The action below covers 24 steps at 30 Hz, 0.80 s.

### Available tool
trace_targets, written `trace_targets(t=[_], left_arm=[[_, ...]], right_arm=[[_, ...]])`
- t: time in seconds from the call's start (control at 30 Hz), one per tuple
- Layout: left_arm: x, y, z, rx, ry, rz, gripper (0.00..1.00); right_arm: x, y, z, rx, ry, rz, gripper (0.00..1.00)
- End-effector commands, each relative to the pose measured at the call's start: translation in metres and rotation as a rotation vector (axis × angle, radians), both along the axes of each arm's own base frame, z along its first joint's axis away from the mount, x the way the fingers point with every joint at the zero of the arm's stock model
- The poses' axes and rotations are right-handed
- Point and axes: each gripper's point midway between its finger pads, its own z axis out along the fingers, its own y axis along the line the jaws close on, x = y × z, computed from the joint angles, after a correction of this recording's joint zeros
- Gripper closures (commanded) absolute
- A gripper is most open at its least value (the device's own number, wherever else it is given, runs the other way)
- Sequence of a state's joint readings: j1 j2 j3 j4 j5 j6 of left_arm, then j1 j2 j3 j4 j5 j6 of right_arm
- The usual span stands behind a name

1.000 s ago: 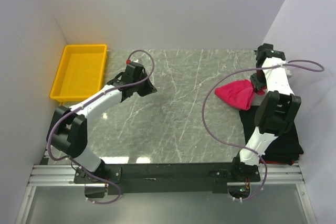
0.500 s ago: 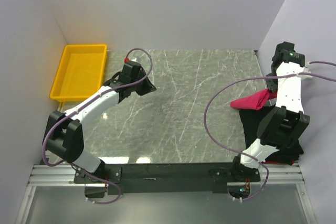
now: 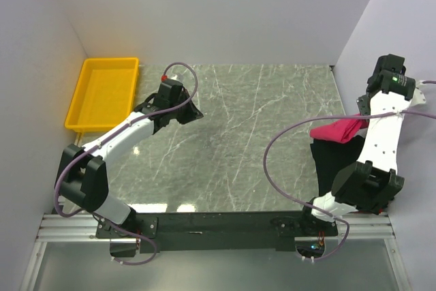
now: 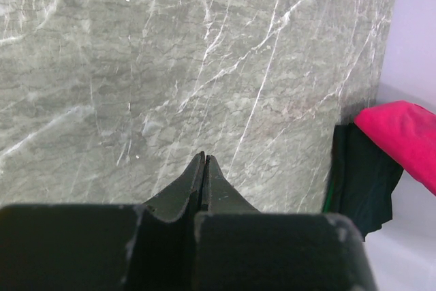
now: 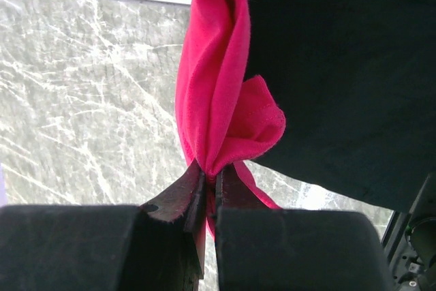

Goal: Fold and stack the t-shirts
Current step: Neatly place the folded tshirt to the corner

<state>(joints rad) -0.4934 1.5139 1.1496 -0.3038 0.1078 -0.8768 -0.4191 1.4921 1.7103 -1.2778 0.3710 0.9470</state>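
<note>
My right hand [image 5: 206, 176], clenched on pink shirt [image 3: 336, 129], has hauled it higher toward right edge, above black shirt [image 3: 330, 163]. Left hand [image 4: 204, 163] pinched empty. Laying it on black shirt next, I reckon.

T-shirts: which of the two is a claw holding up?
The crimson-pink t-shirt: the right claw pinches it into a bunched fold. The black t-shirt lies flat, with no claw gripping it.

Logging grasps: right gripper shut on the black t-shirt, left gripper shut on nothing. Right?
No: the right gripper is shut on the crimson-pink t-shirt, not the black t-shirt; the right wrist view shows this. The left gripper is shut on nothing.
</note>
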Motion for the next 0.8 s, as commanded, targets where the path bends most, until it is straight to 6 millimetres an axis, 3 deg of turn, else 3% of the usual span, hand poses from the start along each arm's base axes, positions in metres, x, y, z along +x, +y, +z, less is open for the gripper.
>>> trace_targets(t=[0.0, 0.37, 0.57, 0.67, 0.73, 0.77], left_arm=[[-0.002, -0.002, 0.021, -0.020, -0.064, -0.020, 0.99], [-0.003, -0.004, 0.021, -0.023, -0.062, -0.026, 0.99], [-0.006, -0.010, 0.020, -0.023, -0.059, -0.043, 0.99], [-0.008, -0.017, 0.016, -0.021, -0.053, -0.063, 0.99], [-0.009, -0.021, 0.014, -0.019, -0.048, -0.076, 0.99], [-0.011, -0.025, 0.012, -0.016, -0.043, -0.088, 0.99]], right_arm=[[-0.007, -0.001, 0.029, -0.039, -0.070, -0.001, 1.00], [-0.034, -0.003, 0.037, -0.046, -0.106, -0.024, 1.00], [-0.050, -0.002, 0.020, -0.042, -0.077, -0.033, 1.00], [-0.060, 0.002, -0.005, -0.010, -0.035, -0.027, 0.99], [-0.068, 0.004, -0.012, 0.005, -0.024, -0.030, 0.82], [-0.076, 0.004, -0.017, 0.019, -0.001, -0.049, 0.61]])
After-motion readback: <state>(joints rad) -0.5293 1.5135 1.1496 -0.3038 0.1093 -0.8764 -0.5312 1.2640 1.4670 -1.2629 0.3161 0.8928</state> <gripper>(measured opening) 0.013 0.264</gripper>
